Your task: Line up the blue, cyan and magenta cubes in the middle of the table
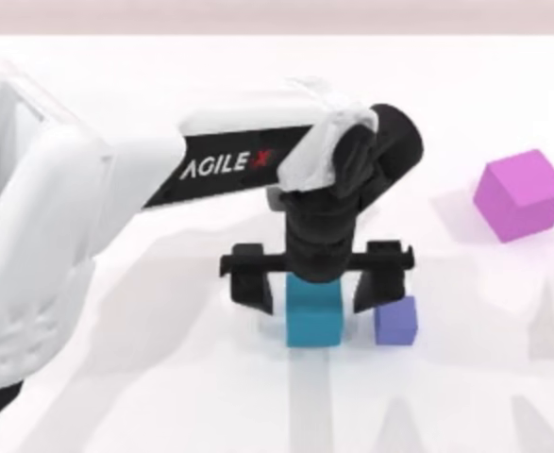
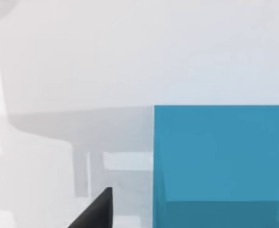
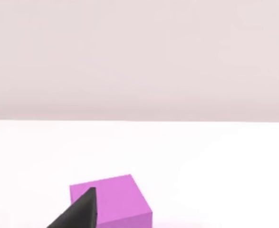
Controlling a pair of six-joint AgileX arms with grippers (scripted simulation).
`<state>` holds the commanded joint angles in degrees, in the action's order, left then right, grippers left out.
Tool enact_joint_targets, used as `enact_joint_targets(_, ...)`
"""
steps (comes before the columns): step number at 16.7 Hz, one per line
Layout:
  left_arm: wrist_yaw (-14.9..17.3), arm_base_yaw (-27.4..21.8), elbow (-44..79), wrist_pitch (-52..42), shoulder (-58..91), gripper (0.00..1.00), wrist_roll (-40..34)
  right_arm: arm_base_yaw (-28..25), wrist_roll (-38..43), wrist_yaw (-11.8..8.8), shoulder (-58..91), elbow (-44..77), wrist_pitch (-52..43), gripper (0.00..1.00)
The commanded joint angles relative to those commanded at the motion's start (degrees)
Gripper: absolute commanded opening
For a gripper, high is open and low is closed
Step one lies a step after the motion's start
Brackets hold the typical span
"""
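Left arm point(image 1: 88, 189): bulky white rounded housing, with a black panel along the forearm point(image 1: 229, 165) bearing "AGILE" in white capitals and a red "X". Wrist section point(image 1: 352, 156) is white shell over glossy black cylindrical casings. Left gripper point(image 1: 316, 288): matte black, a horizontal crossbar carrying two blocky black fingers point(image 1: 250, 283). In the left wrist view one black, wedge-shaped fingertip point(image 2: 95, 211) shows. Right wrist view shows a similar dark grey tapered fingertip point(image 3: 77, 211).
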<state>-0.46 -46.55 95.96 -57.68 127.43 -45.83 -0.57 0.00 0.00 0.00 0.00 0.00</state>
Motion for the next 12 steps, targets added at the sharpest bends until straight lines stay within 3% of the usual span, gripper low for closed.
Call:
enact_joint_targets(8, 0.0, 0.0, 0.9, -1.0, -0.2, 1.0, 0.0, 0.0, 0.0, 0.0, 0.0, 0.0, 0.0, 1.0)
enact_joint_targets(12, 0.0, 0.7, 6.9, -9.5, -1.9, 1.0, -0.3, 0.0, 0.0, 0.0, 0.0, 0.0, 0.0, 1.0)
